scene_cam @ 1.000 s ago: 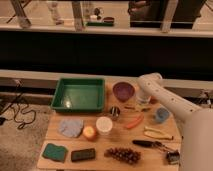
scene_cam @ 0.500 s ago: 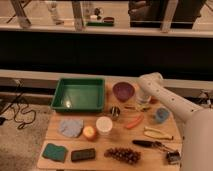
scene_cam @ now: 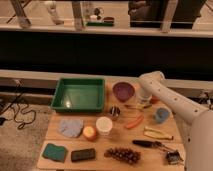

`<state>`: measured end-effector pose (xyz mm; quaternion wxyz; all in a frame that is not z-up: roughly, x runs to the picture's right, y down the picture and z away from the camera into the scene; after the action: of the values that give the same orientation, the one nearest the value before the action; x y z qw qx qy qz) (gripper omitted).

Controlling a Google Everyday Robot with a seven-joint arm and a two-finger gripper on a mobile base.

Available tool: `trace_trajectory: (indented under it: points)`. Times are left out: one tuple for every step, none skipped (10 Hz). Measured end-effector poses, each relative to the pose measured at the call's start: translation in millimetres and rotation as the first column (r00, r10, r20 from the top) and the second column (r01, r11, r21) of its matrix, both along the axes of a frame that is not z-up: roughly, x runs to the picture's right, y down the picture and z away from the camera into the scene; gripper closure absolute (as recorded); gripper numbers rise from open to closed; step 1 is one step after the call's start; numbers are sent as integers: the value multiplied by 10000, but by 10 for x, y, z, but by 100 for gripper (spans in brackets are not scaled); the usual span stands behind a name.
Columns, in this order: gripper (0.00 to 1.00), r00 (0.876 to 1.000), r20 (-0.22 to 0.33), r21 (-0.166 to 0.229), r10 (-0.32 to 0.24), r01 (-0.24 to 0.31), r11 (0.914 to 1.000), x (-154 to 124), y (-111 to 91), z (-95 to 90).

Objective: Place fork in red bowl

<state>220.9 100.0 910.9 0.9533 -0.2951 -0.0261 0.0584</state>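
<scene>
My gripper (scene_cam: pixel 143 100) hangs from the white arm at the back right of the wooden table, just right of the purple bowl (scene_cam: pixel 123 91). A thin pale utensil, the fork (scene_cam: pixel 133 106), shows just below and left of the gripper. Whether the gripper touches it I cannot tell. Only an orange-red sliver of the red bowl (scene_cam: pixel 154 100) shows, right of the gripper and mostly hidden behind the arm.
A green tray (scene_cam: pixel 64 102) stands at the back left. Nearby are a small metal cup (scene_cam: pixel 114 111), a carrot (scene_cam: pixel 134 122), a blue cup (scene_cam: pixel 161 115), a banana, a black-handled utensil (scene_cam: pixel 149 144), grapes (scene_cam: pixel 122 154), a white cup (scene_cam: pixel 104 125) and a blue cloth (scene_cam: pixel 71 126).
</scene>
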Motion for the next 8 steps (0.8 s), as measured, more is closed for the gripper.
trace_trajectory:
  points:
    - [100, 10000, 25, 87, -49, 48, 10000, -10, -24, -28]
    - [100, 10000, 45, 147, -81, 80, 9999, -15, -38, -51]
    - [100, 9999, 69, 227, -113, 112, 9997, -23, -62, -78]
    - [100, 9998, 70, 304, -178, 176, 9994, -24, -86, -107]
    - [100, 9996, 48, 372, -263, 261, 9990, -22, -113, -132]
    - [100, 9996, 32, 414, -283, 281, 9987, -23, -132, -155]
    - [100, 9995, -29, 500, -323, 324, 9982, -18, -168, -191]
    - [100, 9994, -58, 552, -333, 336, 9979, -15, -192, -213]
